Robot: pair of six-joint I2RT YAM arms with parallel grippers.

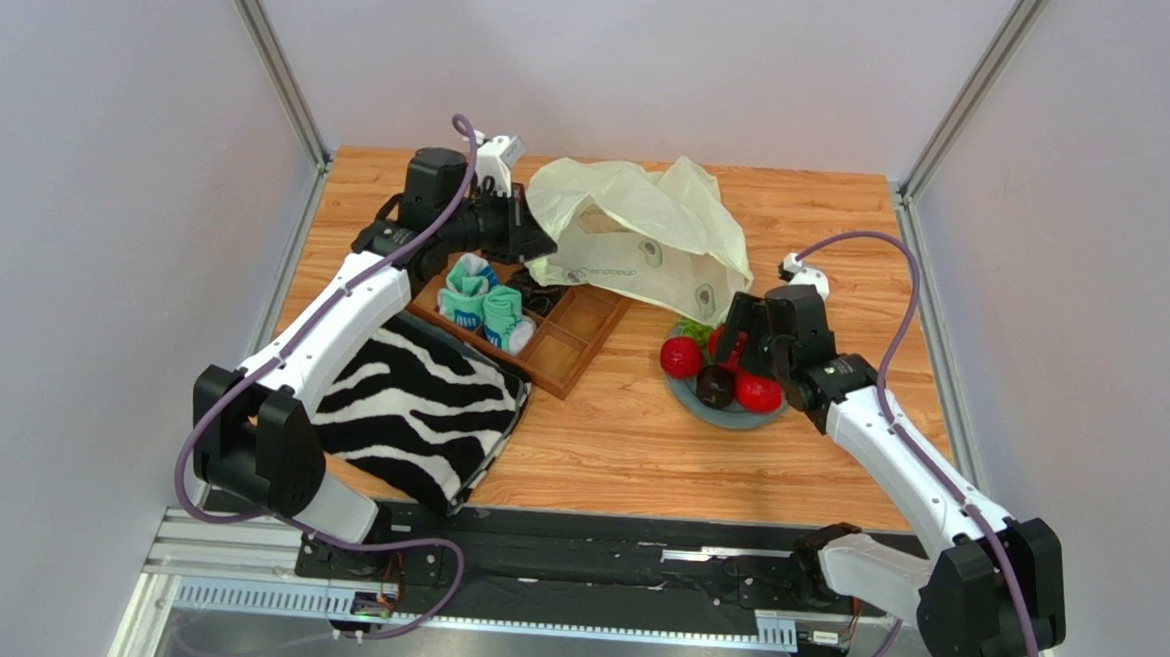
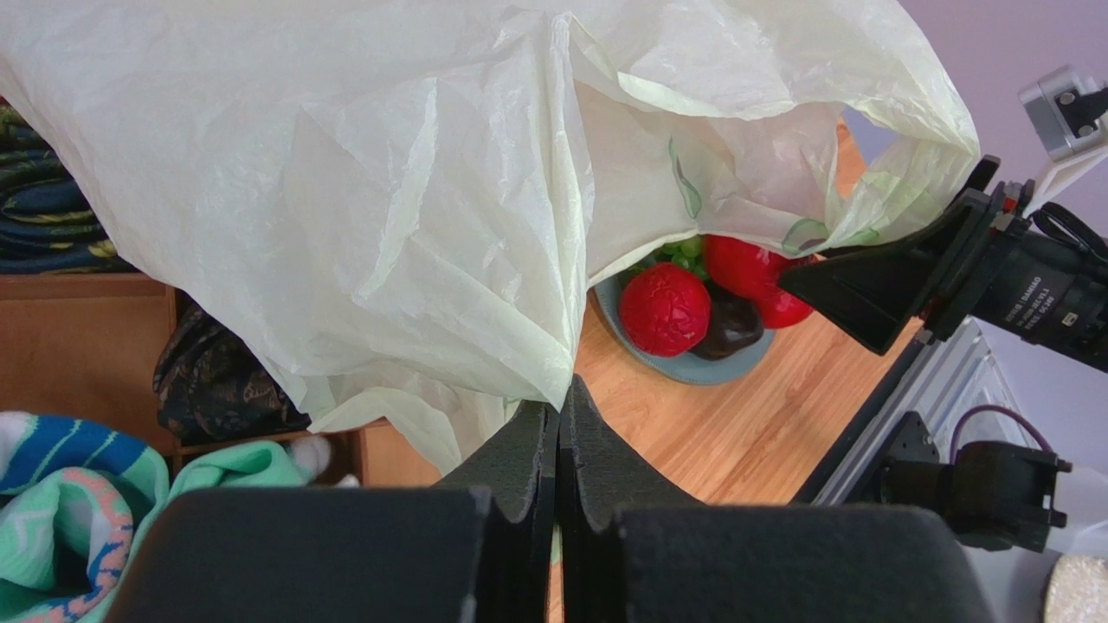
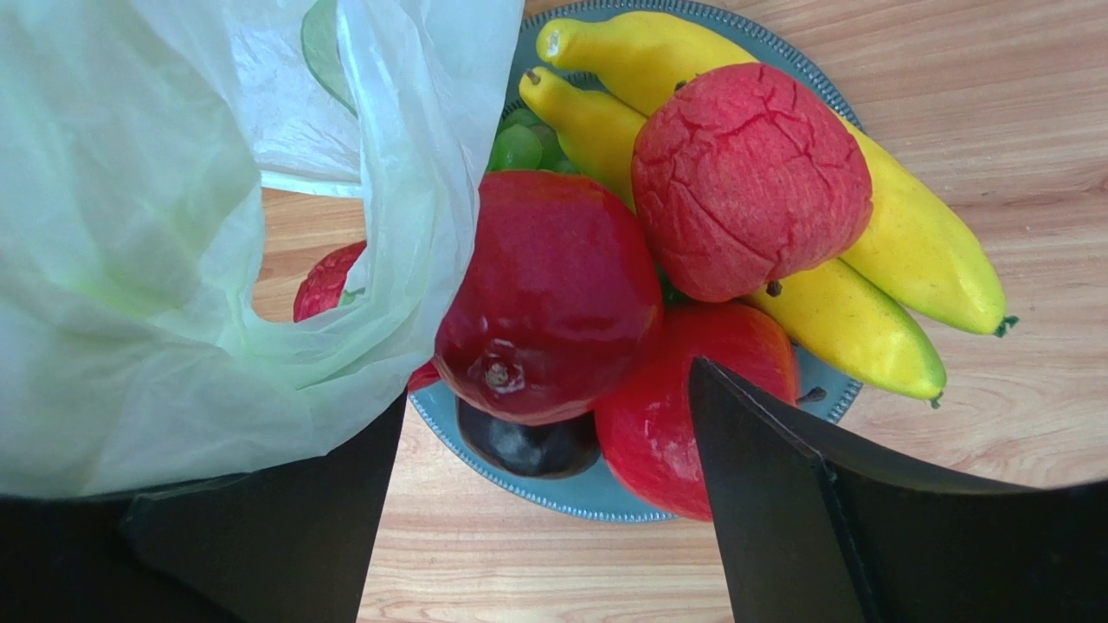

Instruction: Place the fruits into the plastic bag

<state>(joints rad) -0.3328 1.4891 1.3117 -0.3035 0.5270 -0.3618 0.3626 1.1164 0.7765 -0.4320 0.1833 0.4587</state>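
Note:
The pale cream plastic bag (image 1: 634,238) hangs crumpled above the table. My left gripper (image 1: 535,248) is shut on its lower edge, and the pinch shows in the left wrist view (image 2: 562,390) under the bag (image 2: 390,195). The fruits sit piled on a blue-grey plate (image 1: 705,406). In the right wrist view these are a glossy red one (image 3: 546,292), a rough red one (image 3: 748,182), yellow bananas (image 3: 897,260), a dark one (image 3: 527,444) and green grapes (image 3: 516,146). My right gripper (image 3: 546,435) is open, just above the plate's near side. The bag (image 3: 156,260) drapes over its left finger.
A wooden compartment tray (image 1: 575,343) holds teal-and-white rolled socks (image 1: 487,312) beside the bag. A zebra-striped cloth (image 1: 415,398) lies at the front left. Grey walls enclose the table on the left, back and right.

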